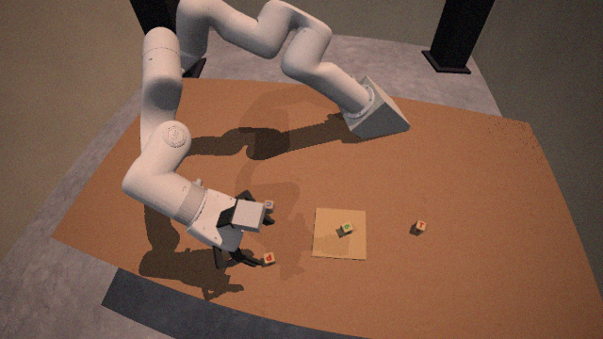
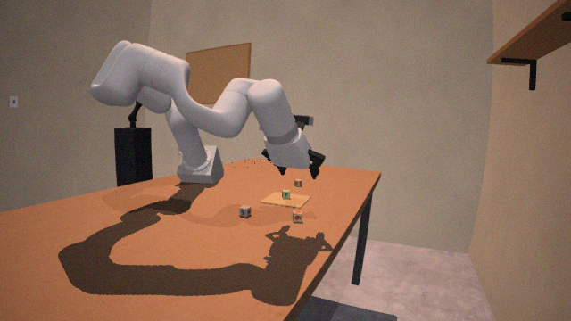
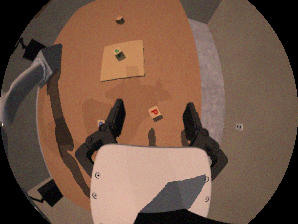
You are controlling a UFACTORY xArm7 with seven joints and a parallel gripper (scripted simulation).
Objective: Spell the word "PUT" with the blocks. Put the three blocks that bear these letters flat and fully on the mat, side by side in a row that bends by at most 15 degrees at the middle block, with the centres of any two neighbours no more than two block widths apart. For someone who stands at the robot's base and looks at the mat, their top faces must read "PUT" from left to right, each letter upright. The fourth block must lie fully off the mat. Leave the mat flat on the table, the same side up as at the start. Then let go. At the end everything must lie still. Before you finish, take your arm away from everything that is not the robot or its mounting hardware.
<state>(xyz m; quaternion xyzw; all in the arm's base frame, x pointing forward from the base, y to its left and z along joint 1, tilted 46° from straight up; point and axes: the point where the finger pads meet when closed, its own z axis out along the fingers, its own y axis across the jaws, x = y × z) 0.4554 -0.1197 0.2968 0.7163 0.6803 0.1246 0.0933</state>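
Observation:
My gripper (image 2: 298, 170) is open and empty, high above the table's near-left part; it also shows in the top view (image 1: 261, 240). The P block (image 1: 268, 257), red letter, lies on the bare table below it and shows between the fingers in the wrist view (image 3: 154, 112). The U block (image 1: 268, 204), blue letter, lies on the table beside the gripper, off the mat. The tan mat (image 1: 340, 233) lies flat to the right. A block with a green letter (image 1: 347, 227) sits on the mat. The T block (image 1: 420, 226), red letter, lies on the table right of the mat.
The arm's base (image 1: 377, 118) stands at the back of the table. The table's front edge runs close to the P block. A black post (image 1: 454, 38) stands behind the table.

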